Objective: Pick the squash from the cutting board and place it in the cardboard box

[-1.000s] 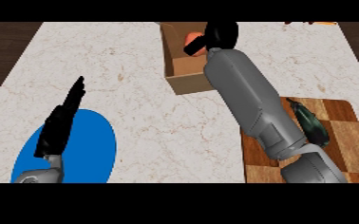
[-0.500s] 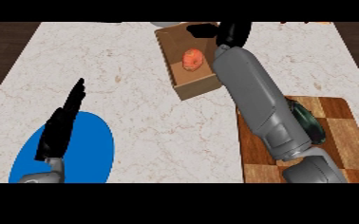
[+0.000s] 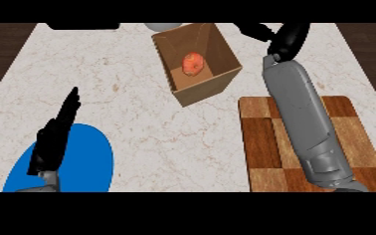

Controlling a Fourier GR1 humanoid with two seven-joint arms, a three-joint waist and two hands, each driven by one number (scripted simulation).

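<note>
An orange squash lies inside the open cardboard box at the counter's back middle. My right hand hovers just right of the box's far corner, fingers relaxed and holding nothing. Its grey forearm runs down over the wooden cutting board at the right, whose visible part is bare. My left hand rests open at the lower left, fingers up, over a blue plate.
A pale round object and a dark flat shape sit at the counter's far edge behind the box. Marble counter spreads between the plate and the box.
My right hand has let go of the squash, which now lies in the box, and has drawn away to the right. The view has shifted, with the box now nearer the middle.
</note>
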